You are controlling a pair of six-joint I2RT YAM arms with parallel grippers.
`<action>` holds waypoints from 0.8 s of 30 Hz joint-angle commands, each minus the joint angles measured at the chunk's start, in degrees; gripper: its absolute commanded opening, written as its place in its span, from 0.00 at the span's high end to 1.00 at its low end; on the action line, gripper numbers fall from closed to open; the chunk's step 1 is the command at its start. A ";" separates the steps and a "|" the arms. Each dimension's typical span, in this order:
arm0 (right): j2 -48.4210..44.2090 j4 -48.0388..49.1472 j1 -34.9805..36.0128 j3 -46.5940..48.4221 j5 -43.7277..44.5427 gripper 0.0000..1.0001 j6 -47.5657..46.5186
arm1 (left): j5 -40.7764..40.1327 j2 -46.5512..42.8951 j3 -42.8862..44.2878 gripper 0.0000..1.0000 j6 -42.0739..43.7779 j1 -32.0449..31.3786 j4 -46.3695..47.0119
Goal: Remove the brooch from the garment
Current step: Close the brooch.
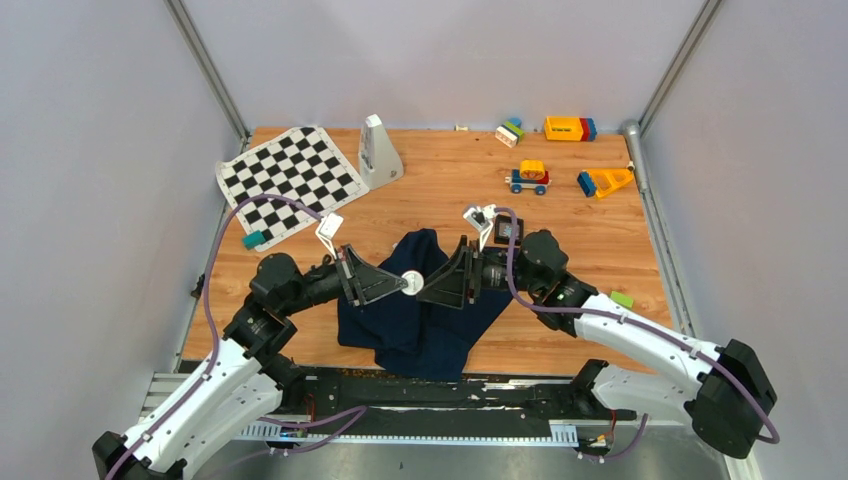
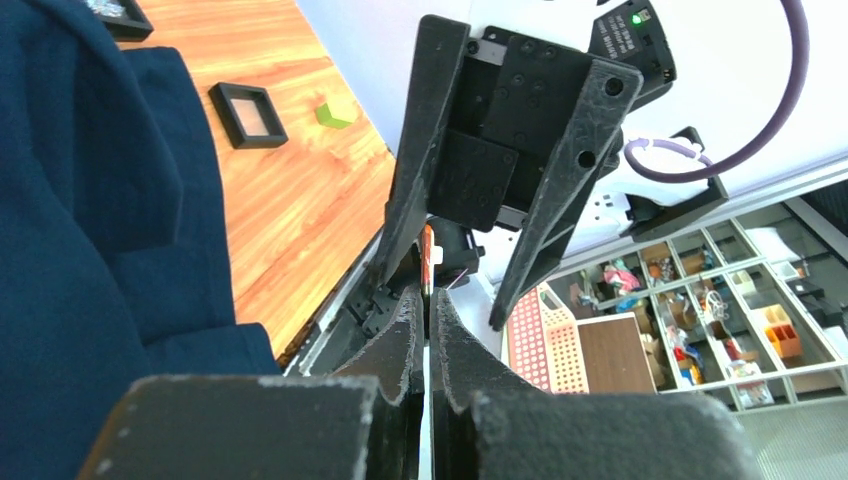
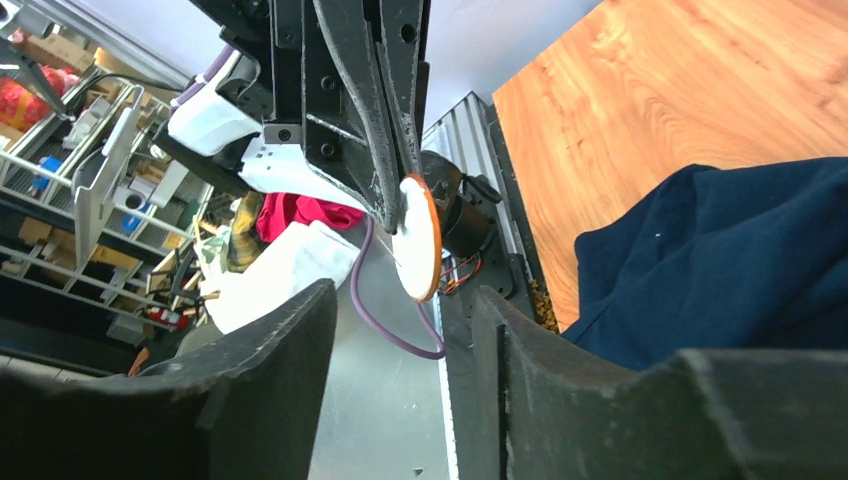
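Right wrist view: a round white, orange-rimmed brooch (image 3: 418, 238) is pinched by the closed left end effector (image 3: 396, 212), straight ahead of the half-open right end effector (image 3: 400, 315).

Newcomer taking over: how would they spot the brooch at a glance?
Start at the dark navy garment lying near-centre on the wooden table. Above it the left pincer and right pincer nearly meet, and the brooch is pinched in the left one. It is the only small round white disc, orange-rimmed.
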 commanded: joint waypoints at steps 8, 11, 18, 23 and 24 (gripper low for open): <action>2.48 6.20 1.06 3.69 -0.84 0.66 -0.02 | 4.45 -0.43 -0.51 1.00 -2.58 -0.31 8.20; 3.32 8.25 1.05 3.77 -2.51 0.65 1.66 | 4.81 -1.13 -0.63 1.00 -2.12 -0.32 7.88; 5.58 10.76 1.06 4.68 -4.41 0.67 4.35 | 5.22 -2.24 -0.93 1.00 -2.15 -0.32 7.62; 5.85 10.44 1.05 4.95 -3.81 0.67 4.87 | 5.28 -2.59 -0.56 1.00 -1.38 -0.33 6.54; 5.75 10.11 1.10 4.95 -3.39 0.67 4.87 | 5.28 -2.68 -0.55 1.00 -1.32 -0.32 6.53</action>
